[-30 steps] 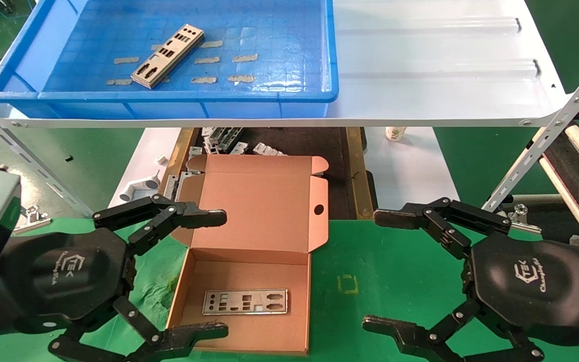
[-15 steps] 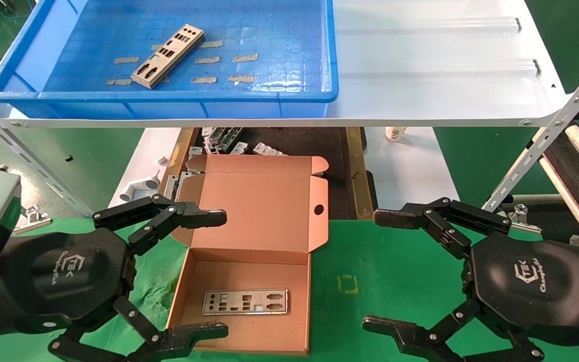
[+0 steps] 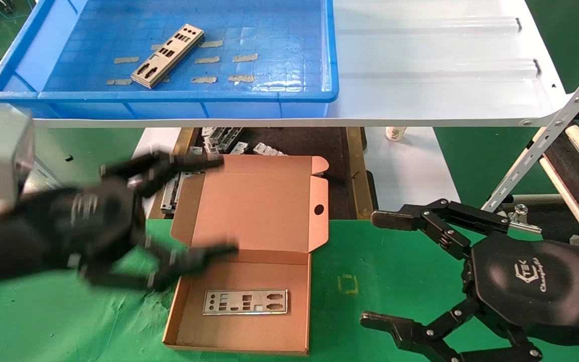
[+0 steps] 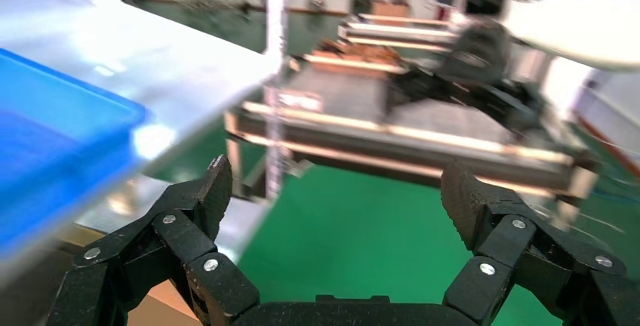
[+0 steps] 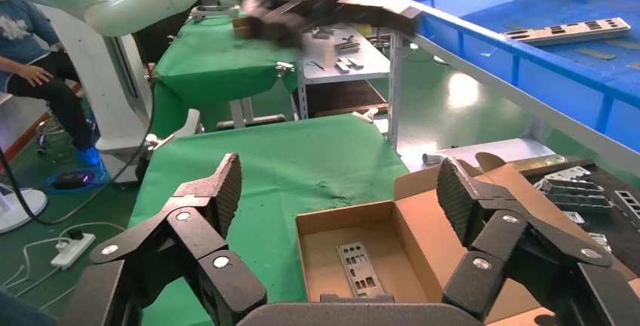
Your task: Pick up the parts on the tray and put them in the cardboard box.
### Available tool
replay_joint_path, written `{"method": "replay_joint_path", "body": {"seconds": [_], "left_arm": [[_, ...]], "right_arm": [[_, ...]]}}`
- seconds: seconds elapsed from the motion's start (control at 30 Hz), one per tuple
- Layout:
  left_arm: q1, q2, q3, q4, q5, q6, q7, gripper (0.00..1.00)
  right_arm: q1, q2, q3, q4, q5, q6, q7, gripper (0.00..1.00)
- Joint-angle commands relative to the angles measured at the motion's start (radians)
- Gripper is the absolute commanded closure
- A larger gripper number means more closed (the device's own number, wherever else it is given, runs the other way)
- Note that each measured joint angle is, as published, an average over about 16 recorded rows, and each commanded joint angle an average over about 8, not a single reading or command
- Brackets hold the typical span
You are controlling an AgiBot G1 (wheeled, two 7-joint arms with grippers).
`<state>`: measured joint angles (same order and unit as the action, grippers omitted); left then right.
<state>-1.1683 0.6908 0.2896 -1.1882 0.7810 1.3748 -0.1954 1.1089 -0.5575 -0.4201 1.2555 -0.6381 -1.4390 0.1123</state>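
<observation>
One silver part [image 3: 168, 55] lies slantwise in the blue tray [image 3: 184, 95] on the upper shelf. Another part [image 3: 246, 301] lies flat on the floor of the open cardboard box [image 3: 194, 327], also seen in the right wrist view [image 5: 356, 266]. My left gripper [image 3: 226, 205] is open and empty, blurred with motion, over the box's left side below the shelf edge. In its own view, the left gripper [image 4: 336, 190] holds nothing. My right gripper [image 3: 370, 269] hovers open and empty over the green cloth right of the box [image 5: 423, 220].
A white ribbed shelf [image 3: 435, 65] carries the tray and overhangs a dark tray of small brackets [image 3: 294, 141]. A white pipe fitting [image 3: 136, 188] lies left of the box lid. A slanted perforated strut [image 3: 546, 141] stands at the right.
My left gripper has lifted and moved away from me, from beside the box's front toward the lid and shelf edge, still open. The right gripper has barely shifted.
</observation>
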Motion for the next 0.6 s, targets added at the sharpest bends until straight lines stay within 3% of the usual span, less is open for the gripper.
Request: {"method": "replay_joint_path", "body": {"seconds": [0.03, 0.37, 0.6], "left_arm": [[-0.024, 0.021, 0.0, 0.018, 0.011, -0.036, -0.003, 0.0], [-0.313, 0.164, 0.082, 0.327, 0.216, -0.152, 0.038, 0.0], [-0.501, 0.239, 0.132, 0.603, 0.336, -0.185, 0.134, 0.0]], "right_arm": [[0.0, 0.0, 0.0, 0.0, 0.0, 0.0, 0.0, 1.0], [0.0, 0.0, 0.0, 0.0, 0.0, 0.0, 0.0, 1.0], [0.0, 0.0, 0.0, 0.0, 0.0, 0.0, 0.0, 1.0]]}}
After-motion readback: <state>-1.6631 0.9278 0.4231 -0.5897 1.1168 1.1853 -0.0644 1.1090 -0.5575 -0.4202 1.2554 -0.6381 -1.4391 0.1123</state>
